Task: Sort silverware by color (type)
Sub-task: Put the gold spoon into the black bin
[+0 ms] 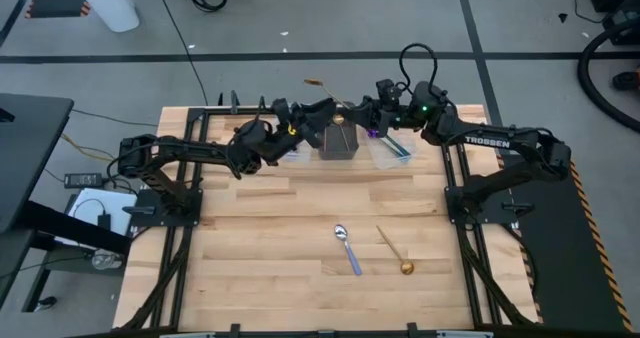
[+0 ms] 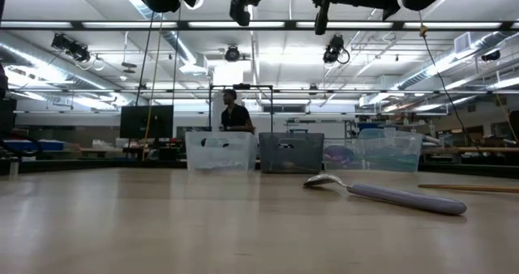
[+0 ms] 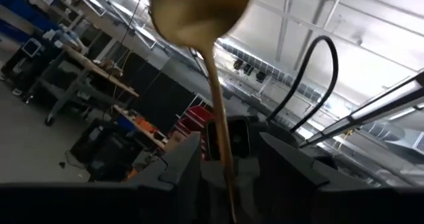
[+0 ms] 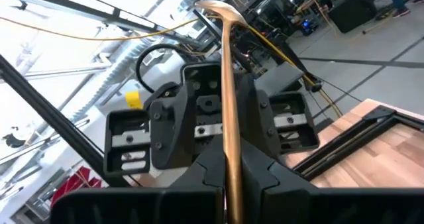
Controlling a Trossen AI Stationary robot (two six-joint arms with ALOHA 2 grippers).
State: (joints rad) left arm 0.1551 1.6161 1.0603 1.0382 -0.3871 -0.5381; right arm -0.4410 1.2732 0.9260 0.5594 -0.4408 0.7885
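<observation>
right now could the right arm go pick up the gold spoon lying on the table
Probably not yet: the right gripper is shut on a gold spoon up by the bins. The table's gold spoon lies uncovered, beside the silver spoon.
</observation>
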